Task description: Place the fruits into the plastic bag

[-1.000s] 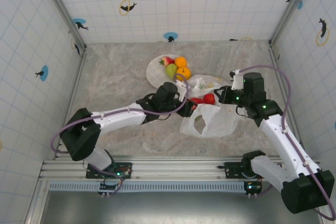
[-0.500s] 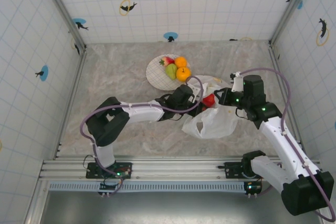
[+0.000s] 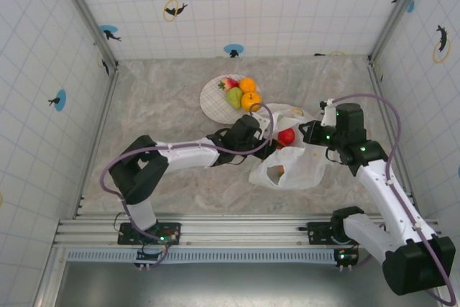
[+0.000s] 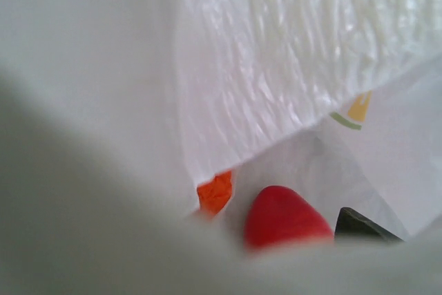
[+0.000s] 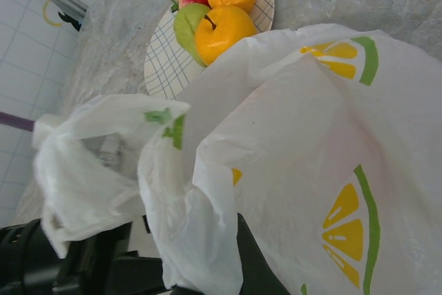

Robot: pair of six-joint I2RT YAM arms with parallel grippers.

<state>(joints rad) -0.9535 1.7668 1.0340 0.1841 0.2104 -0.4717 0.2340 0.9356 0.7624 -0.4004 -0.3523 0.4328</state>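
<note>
The plastic bag [image 3: 298, 167] lies crumpled right of centre, its mouth held up. My right gripper [image 3: 309, 133] is shut on the bag's upper rim; in the right wrist view the film [image 5: 311, 136] bunches against a dark finger [image 5: 257, 260]. My left gripper [image 3: 269, 144] reaches into the bag mouth, and its jaws are hidden by plastic. A red fruit [image 3: 286, 136] sits just ahead of it inside the bag [image 4: 290, 67]. That red fruit [image 4: 283, 215] lies beside an orange piece [image 4: 215, 192]. A strawberry [image 3: 230, 83], a green pear [image 3: 233, 95] and two oranges [image 3: 249, 93] rest on the plate.
The white grid plate [image 3: 213, 98] stands behind the bag, close to the left forearm [image 3: 187, 154]. In the right wrist view the plate [image 5: 166, 67] holds the fruits [image 5: 221, 27] just beyond the bag's rim. Tiled walls enclose the marble table [image 3: 158, 106].
The left arm has pushed to the right, its gripper going from the bag's edge into the mouth. The bag has shifted and bunched a little. The right gripper has stayed nearly still.
</note>
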